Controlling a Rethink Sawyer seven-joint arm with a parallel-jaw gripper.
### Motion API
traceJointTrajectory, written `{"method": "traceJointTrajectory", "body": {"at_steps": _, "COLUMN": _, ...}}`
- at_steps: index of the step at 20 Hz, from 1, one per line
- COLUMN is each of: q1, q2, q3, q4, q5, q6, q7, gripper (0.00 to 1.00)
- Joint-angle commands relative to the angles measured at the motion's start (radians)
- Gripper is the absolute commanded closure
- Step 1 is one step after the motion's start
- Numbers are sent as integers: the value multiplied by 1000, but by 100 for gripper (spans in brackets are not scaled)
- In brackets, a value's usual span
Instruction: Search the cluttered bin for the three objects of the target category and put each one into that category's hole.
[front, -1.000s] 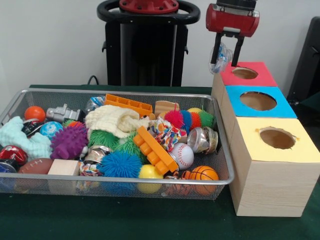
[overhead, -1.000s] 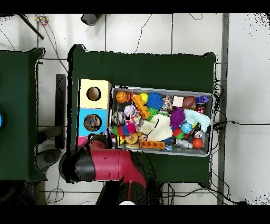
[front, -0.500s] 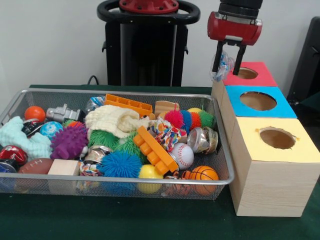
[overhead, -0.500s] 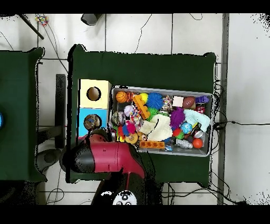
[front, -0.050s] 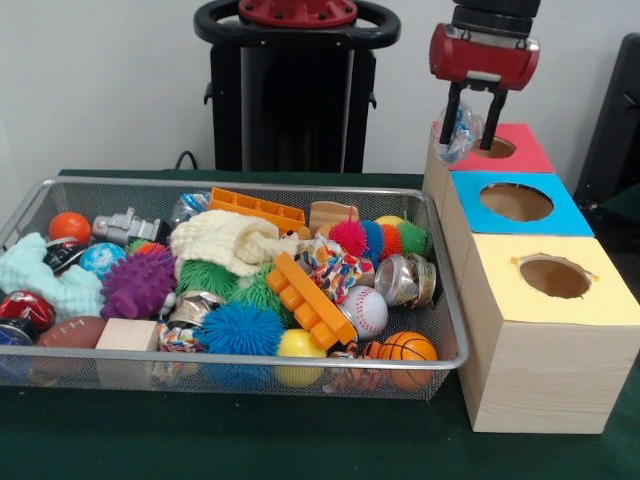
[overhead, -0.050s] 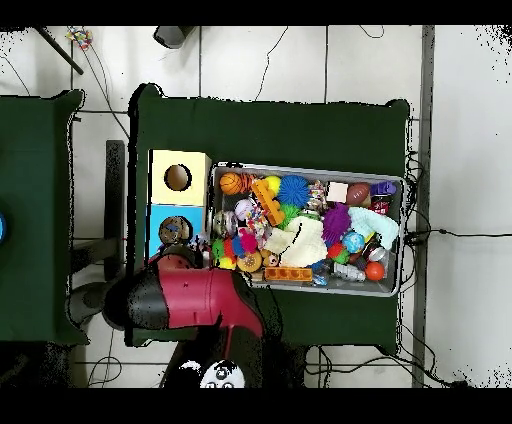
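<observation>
**Operator:** I have the gripper (front, -0.050s: 475, 108) up over the red-topped box (front, -0.050s: 518, 148), at the far end of the row of three boxes. Its two black fingers (front, -0.050s: 452, 105) are closed on a clear crinkly wrapped item (front, -0.050s: 459, 130) with bits of blue in it. The bundle hangs just over the near-left edge of the red box's hole (front, -0.050s: 494, 147), not inside it.

**Observer:** And the other boxes?

**Operator:** The blue-topped box (front, -0.050s: 556, 214) sits in the middle and the yellow-topped box (front, -0.050s: 600, 298) nearest the table's front edge, all touching in a line beside the wire mesh bin (front, -0.050s: 250, 372). From overhead the red arm (overhead, -0.050s: 185, 300) covers the red box; only the blue and yellow tops show.

**Observer:** What's left in the bin?

**Operator:** It's full. An orange toy brick (front, -0.050s: 310, 299) lies across the middle, a baseball (front, -0.050s: 367, 310) just beside it, a mini basketball (front, -0.050s: 407, 348) in the front corner nearest the boxes, a purple spiky ball (front, -0.050s: 137, 283), a blue spiky ball (front, -0.050s: 238, 329), and a cream knitted cloth (front, -0.050s: 228, 240).
</observation>
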Motion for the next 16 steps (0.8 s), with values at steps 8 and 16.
{"method": "traceJointTrajectory", "body": {"at_steps": 8, "q1": 80, "q2": 13, "q3": 22, "q4": -37, "q5": 46, "q6": 130, "q7": 185, "gripper": 100}}
{"method": "traceJointTrajectory", "body": {"at_steps": 16, "q1": 45, "q2": 93, "q3": 45, "q4": -85, "q5": 46, "q6": 83, "q7": 152, "gripper": 100}}
